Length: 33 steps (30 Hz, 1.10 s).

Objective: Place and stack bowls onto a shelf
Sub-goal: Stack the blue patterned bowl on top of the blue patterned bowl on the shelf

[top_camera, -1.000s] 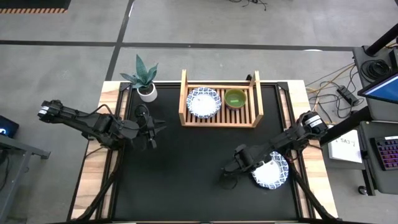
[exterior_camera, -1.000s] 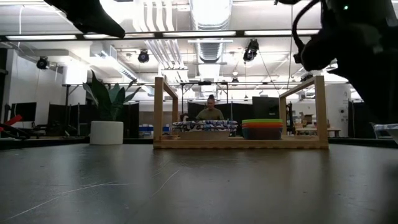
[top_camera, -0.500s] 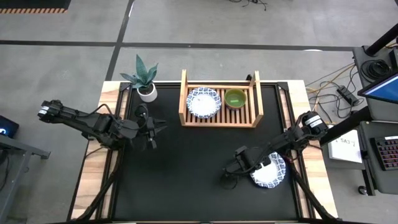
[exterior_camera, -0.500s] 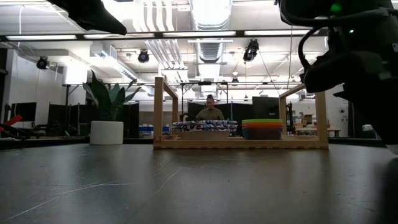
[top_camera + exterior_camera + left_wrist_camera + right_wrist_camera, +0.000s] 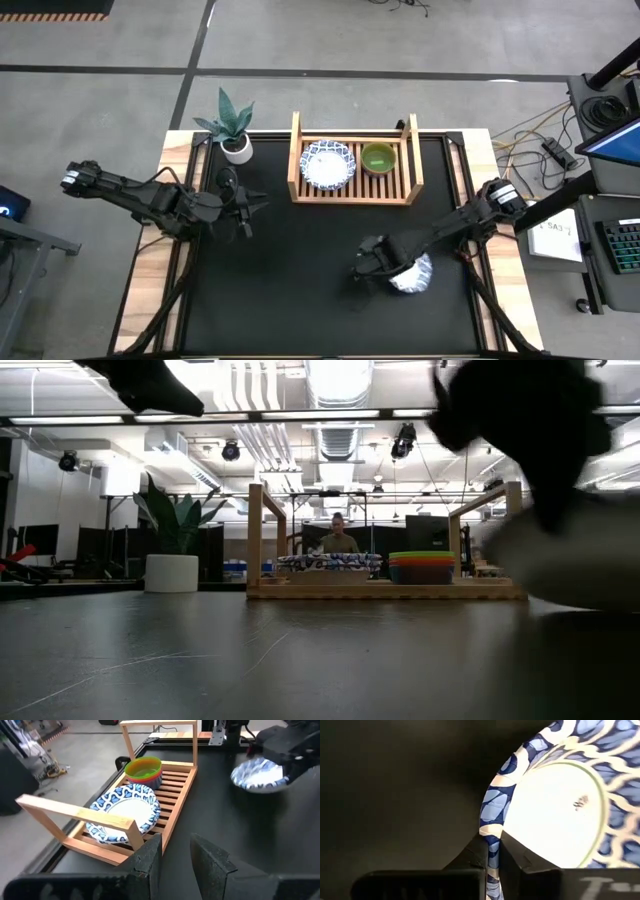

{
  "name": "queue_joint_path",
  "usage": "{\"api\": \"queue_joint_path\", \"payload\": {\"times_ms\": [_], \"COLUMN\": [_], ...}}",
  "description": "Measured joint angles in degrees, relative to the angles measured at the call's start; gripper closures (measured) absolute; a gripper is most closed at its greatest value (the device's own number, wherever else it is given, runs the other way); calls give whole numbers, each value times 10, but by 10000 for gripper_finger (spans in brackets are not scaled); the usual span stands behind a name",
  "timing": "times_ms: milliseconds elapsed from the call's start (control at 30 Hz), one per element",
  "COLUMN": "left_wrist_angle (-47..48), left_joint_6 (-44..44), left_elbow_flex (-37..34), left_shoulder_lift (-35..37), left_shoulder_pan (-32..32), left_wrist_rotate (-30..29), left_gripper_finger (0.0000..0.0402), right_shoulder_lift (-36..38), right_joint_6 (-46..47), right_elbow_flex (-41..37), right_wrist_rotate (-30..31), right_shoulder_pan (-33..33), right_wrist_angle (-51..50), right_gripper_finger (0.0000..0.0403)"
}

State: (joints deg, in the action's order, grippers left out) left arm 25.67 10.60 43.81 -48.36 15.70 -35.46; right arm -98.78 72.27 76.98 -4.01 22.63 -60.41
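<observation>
Near the front right of the table [image 5: 300, 290], my right gripper [image 5: 492, 851] has its two fingers shut on the blue rim of a white bowl [image 5: 555, 810]. The grip is thin: only the edge sits between the pads, and the rest of the bowl hangs out to one side. In the high view this bowl [image 5: 412, 274] lies well apart from the shelf [image 5: 352, 192], which stands at the back of the table.

On the shelf a stack of white bowls [image 5: 126, 812] lies beside a stack of small bowls with a green one [image 5: 143, 768] on top. I judge that my bowl must go onto the white stack.

To do it well, I think I should lift slowly and keep the bowl level, because such a rim grip can let it swing or slip. I should carry it high enough to pass over the front rail, centre it above the white stack, lower it until it nests, and only then release.

My left gripper [image 5: 175, 851] waits at the left side of the table, fingers a little apart and holding nothing.
</observation>
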Motion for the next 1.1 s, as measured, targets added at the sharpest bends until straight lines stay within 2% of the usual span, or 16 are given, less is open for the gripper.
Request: {"api": "queue_joint_path", "payload": {"times_ms": [100,333,600,700,900,1100], "left_wrist_angle": [0,0,-73,-85,-96,-96], "left_joint_6": [37,118,138,139,139,136], "left_elbow_flex": [-2,-14,-34,-35,-35,-35], "left_shoulder_lift": [0,0,0,0,0,-1], "left_shoulder_pan": [3,41,94,108,123,124], "left_wrist_rotate": [0,0,-1,-1,-1,-2], "left_gripper_finger": [318,318,318,318,318,318], "right_shoulder_lift": [0,0,0,0,0,0], "right_joint_6": [-81,-308,-573,-651,-770,-781], "right_elbow_flex": [53,169,195,176,116,89], "right_wrist_rotate": [57,254,356,360,345,302], "right_shoulder_pan": [-12,-44,-130,-173,-246,-292], "right_wrist_angle": [6,-6,5,40,187,230], "right_gripper_finger": [391,392,392,392,392,387]}}
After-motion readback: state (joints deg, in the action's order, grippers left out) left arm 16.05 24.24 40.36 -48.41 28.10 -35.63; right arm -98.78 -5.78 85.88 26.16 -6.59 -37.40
